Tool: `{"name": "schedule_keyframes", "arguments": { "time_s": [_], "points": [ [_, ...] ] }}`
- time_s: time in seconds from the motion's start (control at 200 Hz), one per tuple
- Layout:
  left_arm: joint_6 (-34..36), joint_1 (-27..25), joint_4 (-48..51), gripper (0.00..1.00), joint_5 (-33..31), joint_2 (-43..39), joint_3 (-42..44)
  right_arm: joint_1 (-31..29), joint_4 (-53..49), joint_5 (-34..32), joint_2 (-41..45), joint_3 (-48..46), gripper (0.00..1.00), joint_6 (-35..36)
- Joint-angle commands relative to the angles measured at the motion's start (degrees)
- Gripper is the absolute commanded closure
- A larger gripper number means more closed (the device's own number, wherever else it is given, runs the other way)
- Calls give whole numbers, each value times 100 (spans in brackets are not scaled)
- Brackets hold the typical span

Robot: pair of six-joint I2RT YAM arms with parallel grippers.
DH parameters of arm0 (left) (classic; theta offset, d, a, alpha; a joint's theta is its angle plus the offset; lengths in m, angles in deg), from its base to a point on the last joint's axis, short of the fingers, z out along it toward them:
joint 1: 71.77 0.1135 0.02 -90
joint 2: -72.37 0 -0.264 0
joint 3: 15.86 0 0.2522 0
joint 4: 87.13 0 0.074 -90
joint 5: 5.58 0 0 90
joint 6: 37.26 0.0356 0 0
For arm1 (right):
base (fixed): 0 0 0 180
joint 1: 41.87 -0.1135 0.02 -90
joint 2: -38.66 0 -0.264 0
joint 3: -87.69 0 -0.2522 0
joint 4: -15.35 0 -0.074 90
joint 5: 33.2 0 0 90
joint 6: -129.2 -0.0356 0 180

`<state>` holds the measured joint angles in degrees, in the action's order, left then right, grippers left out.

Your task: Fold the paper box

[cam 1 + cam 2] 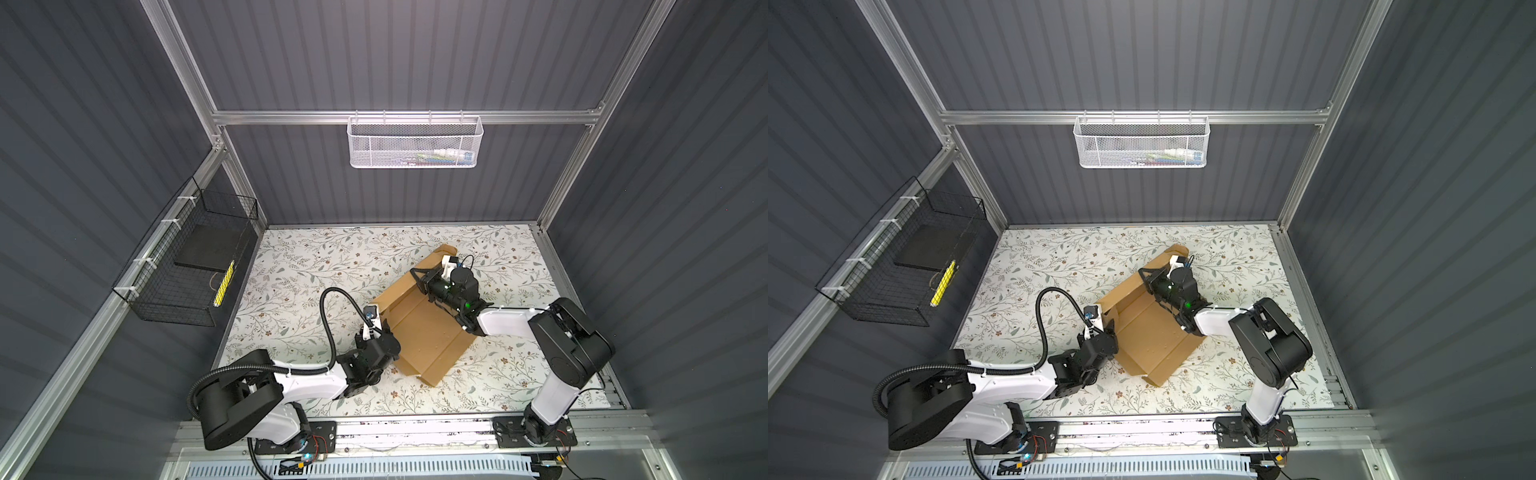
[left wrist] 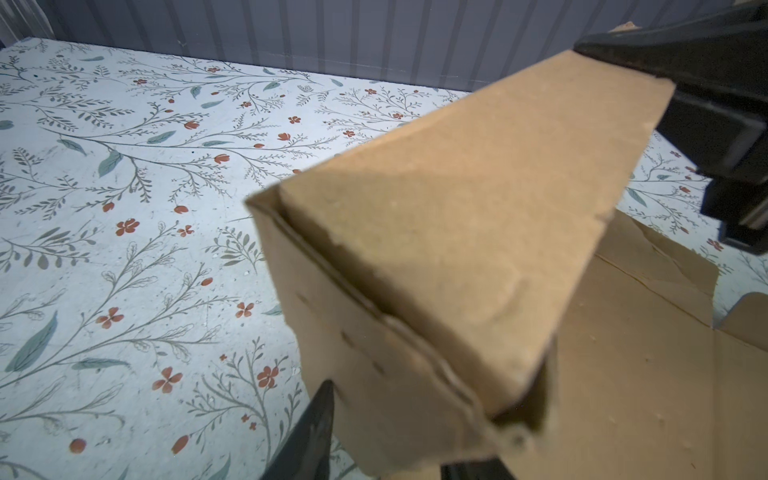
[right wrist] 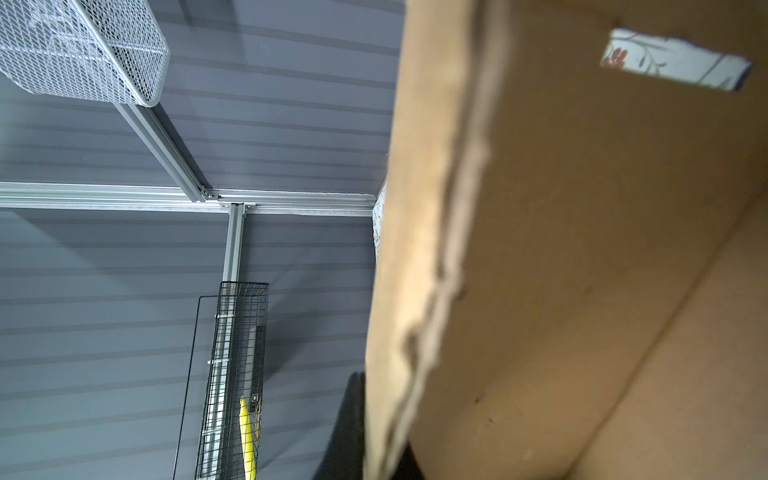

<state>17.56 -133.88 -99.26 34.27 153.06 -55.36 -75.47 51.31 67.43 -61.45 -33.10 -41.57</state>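
The half-folded brown corrugated cardboard box [image 1: 424,332] sits right of centre on the flower-patterned tabletop [image 1: 311,257]. The right gripper [image 1: 417,275] is pinched onto its raised far wall. The left gripper [image 1: 383,327] straddles the left wall, a finger either side; whether it's gripping, I can't tell.

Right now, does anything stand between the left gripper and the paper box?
Nothing visible does. The left gripper is at the paper box, its fingers on either side of the raised side wall nearest that arm.
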Motion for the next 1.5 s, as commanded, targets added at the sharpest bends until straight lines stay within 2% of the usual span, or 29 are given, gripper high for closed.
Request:
{"name": "schedule_keyframes", "arguments": {
  "time_s": [0.0,0.39,0.85,1.191,1.496],
  "points": [
    [206,-38,-533,59,-365,176,-44,-81,-709,202,-58,-222,100,158],
    [546,-38,-769,60,-667,535,-295,-85,-710,229,-85,-160,100,141],
    [917,-38,-979,70,-1096,917,-538,-87,-709,277,-69,-100,100,134],
    [1170,-38,-1084,86,-1214,1002,-586,-89,-691,308,-83,-46,100,114],
    [1612,-30,-1211,92,-1247,1018,-617,-94,-847,343,79,68,96,188]
  ]
}}
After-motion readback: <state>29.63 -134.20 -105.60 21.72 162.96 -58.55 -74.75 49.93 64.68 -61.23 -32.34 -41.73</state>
